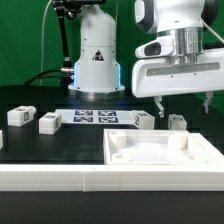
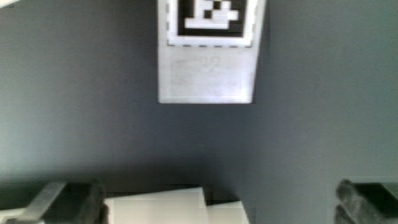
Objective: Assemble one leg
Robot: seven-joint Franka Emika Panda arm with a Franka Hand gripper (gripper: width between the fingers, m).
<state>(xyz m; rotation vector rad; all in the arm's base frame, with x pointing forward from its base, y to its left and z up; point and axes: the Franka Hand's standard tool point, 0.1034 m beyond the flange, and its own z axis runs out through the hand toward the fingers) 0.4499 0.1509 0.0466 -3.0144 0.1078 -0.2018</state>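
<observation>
We see the gripper [image 1: 183, 106] with its jaws spread wide and nothing pinched, hanging over the table [image 1: 30, 98] toward the exterior view's right edge. A leg [image 1: 178, 121] lies just below, close behind the far edge of the panel [image 1: 160, 150]. A second leg [image 1: 143, 120] lies just beside it, toward the marker board [image 1: 95, 117], and three more legs lie toward the left edge. In the wrist view the leg lies ahead of the fingers. We judge that closing so could shove or twist the leg, and a careless descent could land a finger on the panel's edge
</observation>
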